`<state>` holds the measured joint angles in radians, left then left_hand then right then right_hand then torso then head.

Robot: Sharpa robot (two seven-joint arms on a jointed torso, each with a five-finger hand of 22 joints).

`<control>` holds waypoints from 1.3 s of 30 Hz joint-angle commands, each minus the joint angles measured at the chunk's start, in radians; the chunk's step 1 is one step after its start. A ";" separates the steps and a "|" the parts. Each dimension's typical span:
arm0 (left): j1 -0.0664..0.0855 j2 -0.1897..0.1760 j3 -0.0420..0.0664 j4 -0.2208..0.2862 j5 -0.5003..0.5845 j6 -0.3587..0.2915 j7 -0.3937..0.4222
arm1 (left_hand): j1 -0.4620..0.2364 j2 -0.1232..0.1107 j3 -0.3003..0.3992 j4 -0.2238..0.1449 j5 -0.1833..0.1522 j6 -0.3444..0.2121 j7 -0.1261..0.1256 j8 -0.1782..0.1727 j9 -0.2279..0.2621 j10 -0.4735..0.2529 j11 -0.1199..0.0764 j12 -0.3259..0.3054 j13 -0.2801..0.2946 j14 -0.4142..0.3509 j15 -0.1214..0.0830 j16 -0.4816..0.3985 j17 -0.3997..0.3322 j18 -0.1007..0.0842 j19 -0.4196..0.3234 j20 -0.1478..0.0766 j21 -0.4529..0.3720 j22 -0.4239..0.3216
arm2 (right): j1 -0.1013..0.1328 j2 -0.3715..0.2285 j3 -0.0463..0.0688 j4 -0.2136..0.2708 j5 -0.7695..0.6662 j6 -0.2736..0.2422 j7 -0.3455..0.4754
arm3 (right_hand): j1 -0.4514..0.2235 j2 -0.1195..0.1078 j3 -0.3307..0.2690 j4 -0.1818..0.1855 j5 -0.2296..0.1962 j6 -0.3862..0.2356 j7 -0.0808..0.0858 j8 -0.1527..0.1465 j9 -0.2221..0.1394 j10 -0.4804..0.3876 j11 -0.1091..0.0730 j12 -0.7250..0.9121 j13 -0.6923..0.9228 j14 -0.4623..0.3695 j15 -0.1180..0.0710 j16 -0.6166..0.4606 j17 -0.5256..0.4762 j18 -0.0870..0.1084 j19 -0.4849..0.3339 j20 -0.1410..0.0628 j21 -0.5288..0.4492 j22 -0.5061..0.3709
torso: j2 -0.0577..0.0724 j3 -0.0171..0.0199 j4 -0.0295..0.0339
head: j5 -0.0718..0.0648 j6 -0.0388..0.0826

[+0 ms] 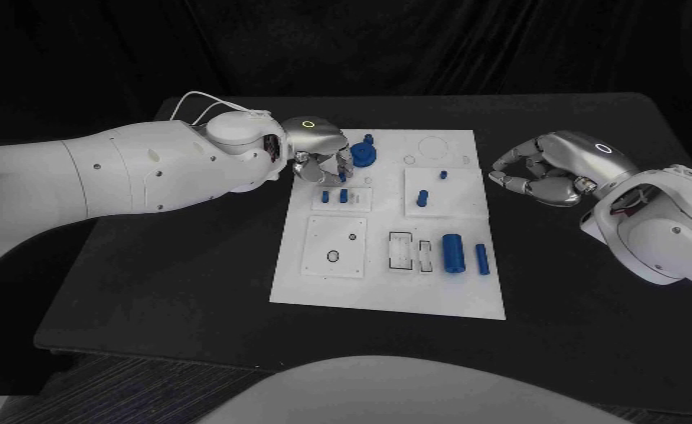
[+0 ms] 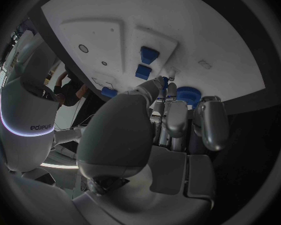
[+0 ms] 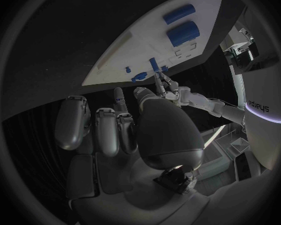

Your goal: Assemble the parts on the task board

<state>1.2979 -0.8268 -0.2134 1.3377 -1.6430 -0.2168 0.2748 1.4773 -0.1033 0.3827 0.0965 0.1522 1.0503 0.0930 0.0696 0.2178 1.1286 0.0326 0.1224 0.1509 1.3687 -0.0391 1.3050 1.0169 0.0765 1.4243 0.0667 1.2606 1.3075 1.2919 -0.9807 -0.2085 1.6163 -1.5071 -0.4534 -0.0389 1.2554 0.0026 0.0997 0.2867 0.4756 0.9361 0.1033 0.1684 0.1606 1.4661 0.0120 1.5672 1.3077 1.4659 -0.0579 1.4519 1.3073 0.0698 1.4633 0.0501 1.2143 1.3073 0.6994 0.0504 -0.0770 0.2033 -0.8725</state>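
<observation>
At the far left corner of the task board (image 1: pixel 389 294), the left hand (image 1: pixel 320 159) is bent down over the plate with its fingertips drawn together close beside a round blue part (image 1: pixel 364 154). In the left wrist view a small blue piece (image 2: pixel 165 80) shows at those fingertips, so the hand seems to be pinching a peg, though the grip itself is too small to be certain. It is held low and upright, which suits lowering it into a seat on the board.

The right hand (image 1: pixel 551 170) hangs off the board's right edge, over the black table (image 1: pixel 173 284), fingers curled in and carrying nothing (a waiting pose, I judge, that keeps it out of the left arm's way).

The other parts lie where a hand could reach them: two small blue pegs (image 1: pixel 335 197) just near of the left hand, an upright blue piece (image 1: pixel 424 197) mid-board, and a thick blue cylinder (image 1: pixel 453 252) with a slimmer blue rod (image 1: pixel 482 259) lying side by side at the near right.
</observation>
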 commanded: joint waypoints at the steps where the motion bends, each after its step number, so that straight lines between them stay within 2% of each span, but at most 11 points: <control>1: -0.002 0.001 0.001 0.003 -0.015 -0.046 -0.022 | 0.005 -0.001 0.006 0.001 0.005 0.001 -0.002 -0.001 -0.001 0.002 0.005 -0.007 -0.001 0.001 0.002 0.003 0.003 -0.007 -0.008 0.001 -0.005 0.172 | -0.002 -0.001 0.001 0.001 -0.001 0.004 0.001 | 0.010 -0.001 0.007 0.001 0.006 0.004 0.000 -0.002 -0.002 0.105 0.003 0.004 0.263 0.070 0.003 -0.003 0.087 0.005 -0.002 0.001 -0.003 0.163 | 0.000 0.0004 -0.0005 | 0.001 0.000; 14: -0.004 -0.023 0.001 0.016 -0.029 -0.114 -0.021 | 0.009 -0.005 0.006 -0.003 0.013 0.020 -0.008 0.007 0.001 0.019 0.000 -0.006 0.000 0.001 -0.001 0.004 0.004 -0.008 -0.007 0.001 -0.004 0.173 | -0.003 -0.003 0.001 -0.001 -0.001 0.007 0.000 | 0.010 -0.001 0.007 0.001 0.006 0.004 0.000 -0.002 -0.002 0.105 0.003 0.004 0.263 0.070 0.003 -0.003 0.087 0.005 -0.002 0.001 -0.003 0.163 | 0.001 0.0004 0.0003 | -0.001 0.000; 22: -0.004 -0.020 0.001 0.010 -0.029 -0.094 -0.025 | 0.006 -0.008 0.004 -0.003 0.011 0.025 -0.008 0.009 0.002 0.022 0.000 -0.007 0.000 -0.002 -0.001 0.000 -0.005 -0.006 -0.010 0.001 -0.010 0.171 | -0.004 0.000 0.001 -0.003 -0.001 0.007 0.001 | 0.010 -0.001 0.007 0.001 0.006 0.004 0.000 -0.002 -0.002 0.105 0.003 0.004 0.263 0.070 0.003 -0.003 0.087 0.005 -0.002 0.001 -0.003 0.163 | 0.000 0.0001 0.0012 | -0.003 0.000; 34: -0.011 -0.009 0.001 0.000 -0.029 -0.078 -0.025 | 0.004 -0.009 0.002 -0.001 0.007 0.029 -0.008 0.011 0.002 0.024 0.000 -0.008 0.000 -0.005 -0.001 -0.002 -0.009 -0.006 -0.011 0.001 -0.012 0.170 | -0.007 0.000 0.001 -0.006 -0.001 0.006 0.001 | 0.011 -0.001 0.010 0.000 0.007 0.004 0.000 -0.003 -0.003 0.105 0.003 0.004 0.263 0.069 0.003 -0.003 0.087 0.005 -0.003 0.002 -0.004 0.163 | -0.001 -0.0003 -0.0023 | 0.000 0.000; 39: -0.013 -0.006 0.001 -0.002 -0.029 -0.070 -0.024 | 0.003 -0.009 0.002 -0.001 0.005 0.030 -0.008 0.011 0.002 0.026 0.000 -0.008 0.000 -0.006 -0.001 -0.003 -0.010 -0.006 -0.011 0.001 -0.013 0.170 | -0.007 0.000 0.001 -0.006 -0.001 0.006 0.001 | 0.011 -0.001 0.010 0.000 0.007 0.004 0.000 -0.003 -0.003 0.105 0.003 0.004 0.263 0.069 0.003 -0.003 0.087 0.005 -0.003 0.002 -0.004 0.163 | -0.001 -0.0004 -0.0016 | -0.001 0.000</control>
<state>1.2871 -0.8346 -0.2133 1.3350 -1.6697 -0.2972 0.2467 1.4815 -0.1075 0.3852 0.0937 0.1600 1.0721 0.0859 0.0775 0.2188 1.1500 0.0317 0.1187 0.1492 1.3687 -0.0392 1.3049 1.0073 0.0764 1.4169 0.0664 1.2528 1.3074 1.2874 -0.9803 -0.2085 1.6102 -1.5062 -0.4499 -0.0386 1.2554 0.0026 0.1053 0.2868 0.4755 0.9361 0.1033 0.1684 0.1588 1.4661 0.0120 1.5672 1.3075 1.4659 -0.0579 1.4520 1.3073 0.0698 1.4633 0.0501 1.2143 1.3078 0.6982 0.0501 -0.0787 0.2032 -0.8725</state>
